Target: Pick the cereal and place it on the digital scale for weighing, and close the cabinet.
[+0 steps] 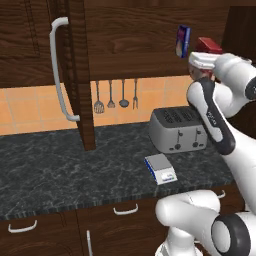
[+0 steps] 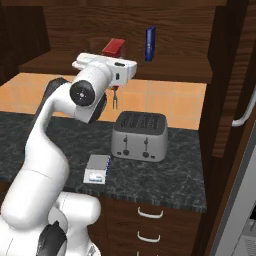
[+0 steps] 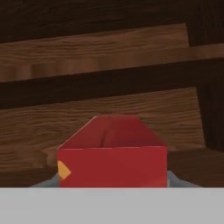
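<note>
The cereal (image 3: 112, 157), a small red box, sits between my fingertips in the hand view, with the cabinet's wooden back wall behind it. From the base views, the cereal (image 1: 209, 46) (image 2: 114, 48) is up at the open cabinet's shelf (image 2: 170, 70), and my gripper (image 1: 204, 59) (image 2: 116, 56) is shut on it. Whether the box still rests on the shelf I cannot tell. The digital scale (image 1: 161, 168) (image 2: 97, 168) lies flat on the dark counter below, in front of the toaster. The cabinet door (image 1: 75, 65) stands open, its pale bar handle (image 1: 59, 70) facing out.
A slim blue box (image 1: 182, 41) (image 2: 150, 44) stands on the shelf close beside the cereal. The grey toaster (image 1: 177, 130) (image 2: 139, 135) sits behind the scale. Utensils (image 1: 111, 95) hang on the tiled wall. The other open door (image 2: 227, 75) juts out at the right.
</note>
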